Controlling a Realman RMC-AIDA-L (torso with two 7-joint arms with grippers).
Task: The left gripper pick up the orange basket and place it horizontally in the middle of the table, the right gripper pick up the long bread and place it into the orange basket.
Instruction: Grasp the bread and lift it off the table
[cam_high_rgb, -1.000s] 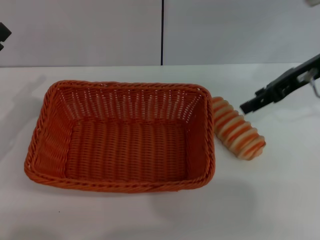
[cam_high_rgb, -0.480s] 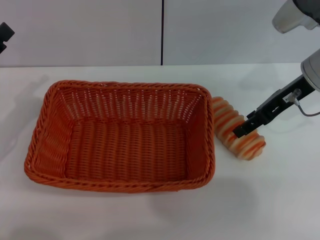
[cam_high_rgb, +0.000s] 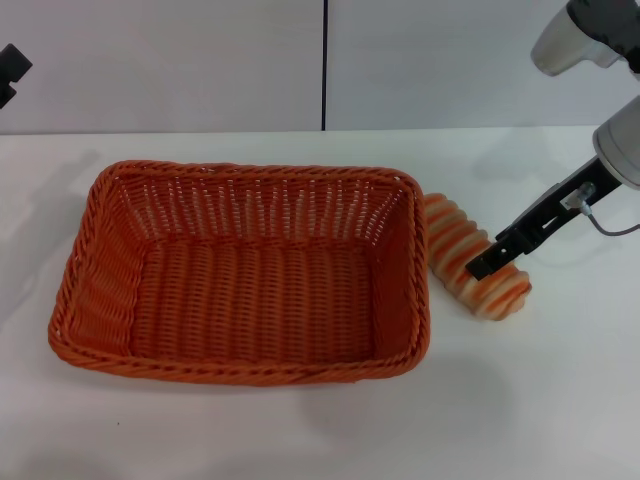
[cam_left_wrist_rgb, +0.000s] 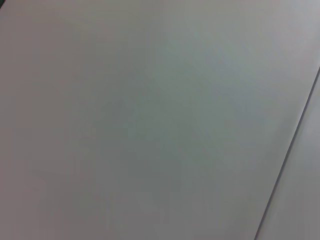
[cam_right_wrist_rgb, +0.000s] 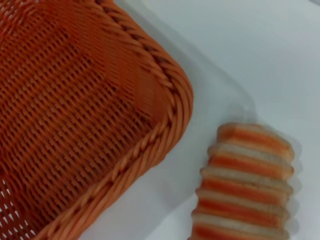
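White tabletop (cam_high_rgb: 300, 430) fills the scene before us, backed by a pale grey wall with one dark vertical seam. On it sits the large rectangular orange woven basket (cam_high_rgb: 245, 272), long side running left to right, a little left of the middle, with nothing inside.

Just beside the basket's right wall lies the small oblong ridged loaf with orange and cream stripes (cam_high_rgb: 476, 262), angled so its far end touches or nearly touches the basket's far right corner and its near end points away to the right. The right wrist view shows the same loaf (cam_right_wrist_rgb: 247, 185) close by the basket's braided corner (cam_right_wrist_rgb: 170, 115), with a strip of white tabletop between them.

Our right gripper (cam_high_rgb: 482, 265), a slim black claw reaching down from the right, has its tip over the near half of the loaf; we cannot tell how its fingers stand.

Our left gripper (cam_high_rgb: 8, 70) shows only as a dark edge at the far left, well away from the basket, its fingers unseen.
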